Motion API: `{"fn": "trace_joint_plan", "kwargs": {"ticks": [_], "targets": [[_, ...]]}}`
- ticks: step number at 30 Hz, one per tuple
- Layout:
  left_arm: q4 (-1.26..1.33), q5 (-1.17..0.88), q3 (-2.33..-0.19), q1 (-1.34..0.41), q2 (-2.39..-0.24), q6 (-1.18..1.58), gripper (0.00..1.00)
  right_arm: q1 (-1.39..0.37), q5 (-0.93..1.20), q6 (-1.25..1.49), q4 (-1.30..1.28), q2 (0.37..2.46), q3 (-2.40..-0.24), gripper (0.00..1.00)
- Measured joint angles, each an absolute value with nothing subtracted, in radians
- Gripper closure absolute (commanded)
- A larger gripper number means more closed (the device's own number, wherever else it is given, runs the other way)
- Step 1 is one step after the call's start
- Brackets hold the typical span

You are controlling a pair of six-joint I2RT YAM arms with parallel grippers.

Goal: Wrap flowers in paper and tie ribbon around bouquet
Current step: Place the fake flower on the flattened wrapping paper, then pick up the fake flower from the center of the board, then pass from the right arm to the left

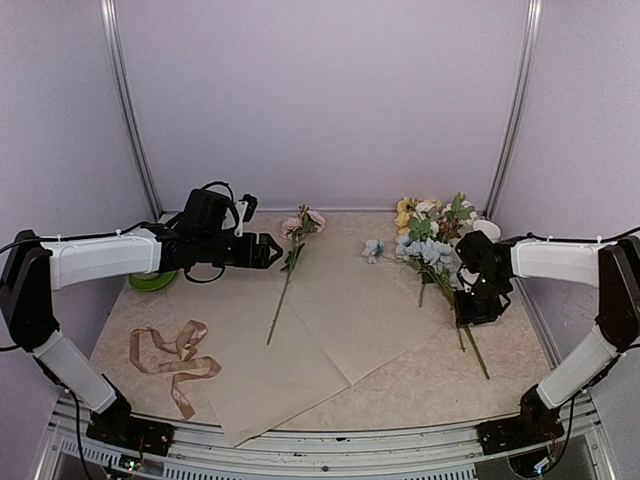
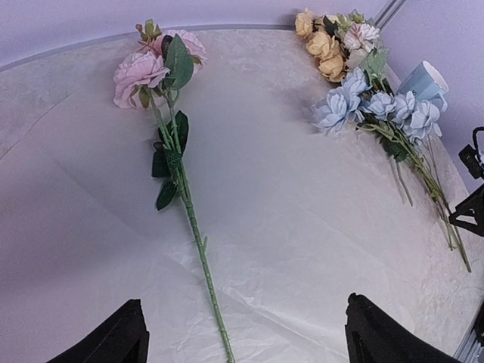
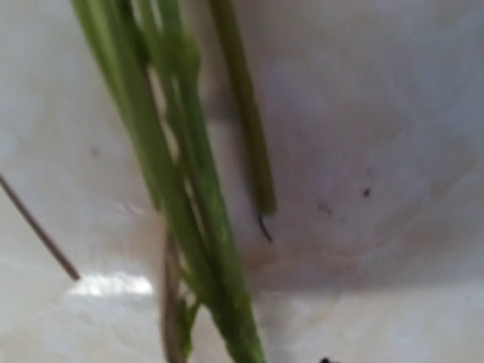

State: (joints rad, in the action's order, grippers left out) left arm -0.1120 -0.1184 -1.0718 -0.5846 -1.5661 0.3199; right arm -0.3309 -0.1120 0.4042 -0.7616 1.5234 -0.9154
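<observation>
top: overhead from behind, whole table (image 1: 430, 390) | left wrist: low, facing flowers (image 2: 344, 106), also in top | right wrist: stems (image 3: 189, 197) close-up

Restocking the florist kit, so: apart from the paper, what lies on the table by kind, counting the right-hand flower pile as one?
Pink flower stem: 1
Flower pile: 1
Ribbon: 1
Green round object: 1
Pale blue cup: 1
Total: 5

The paper (image 1: 340, 330) lies spread across the middle of the bench (image 1: 440, 385); a single flower (image 1: 286, 285) lies on its left half, head to the rear; the bunched flowers (image 1: 432, 240) lie at the right rear, by the paper's right edge; the ribbon (image 1: 175, 355) lies front left, near the paper's left edge.
</observation>
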Motion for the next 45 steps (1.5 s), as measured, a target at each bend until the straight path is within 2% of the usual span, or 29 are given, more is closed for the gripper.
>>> {"fn": "trace_joint_plan", "kwargs": {"ticks": [6,9,11,21,28,35,38,41,45], "targets": [[-0.125,-0.117,-1.071,-0.584,-1.566,0.311,0.13,-0.291,-0.112,0.397,-0.754,1.540,-0.878,0.75],[-0.129,-0.116,-1.071,-0.584,-1.566,0.308,0.13,-0.280,-0.107,0.388,-0.739,1.549,-0.876,0.87],[-0.131,-0.116,-1.071,-0.584,-1.566,0.308,0.14,-0.279,-0.104,0.380,-0.733,1.551,-0.876,1.00],[-0.142,-0.116,-1.071,-0.584,-1.566,0.306,0.13,-0.279,-0.079,0.348,-0.745,1.504,-0.897,1.00],[-0.146,-0.115,-1.071,-0.584,-1.566,0.303,0.13,-0.305,-0.105,0.307,-0.797,1.387,-1.043,1.00],[-0.144,-0.096,-1.071,-0.625,-1.540,0.264,0.14,-0.423,-0.082,0.279,-0.733,1.238,-1.140,1.00],[-0.126,-0.101,-1.071,-0.702,-1.506,0.223,0.11,-0.486,0.028,0.295,-0.564,1.163,-1.115,1.00],[-0.055,-0.180,-1.072,-0.809,-1.468,0.192,0.08,-0.573,0.176,0.374,-0.213,1.091,-0.994,1.00],[0.103,-0.355,-1.072,-0.902,-1.452,0.197,0.07,-0.733,0.310,0.480,0.221,1.173,-0.903,1.00]]}}
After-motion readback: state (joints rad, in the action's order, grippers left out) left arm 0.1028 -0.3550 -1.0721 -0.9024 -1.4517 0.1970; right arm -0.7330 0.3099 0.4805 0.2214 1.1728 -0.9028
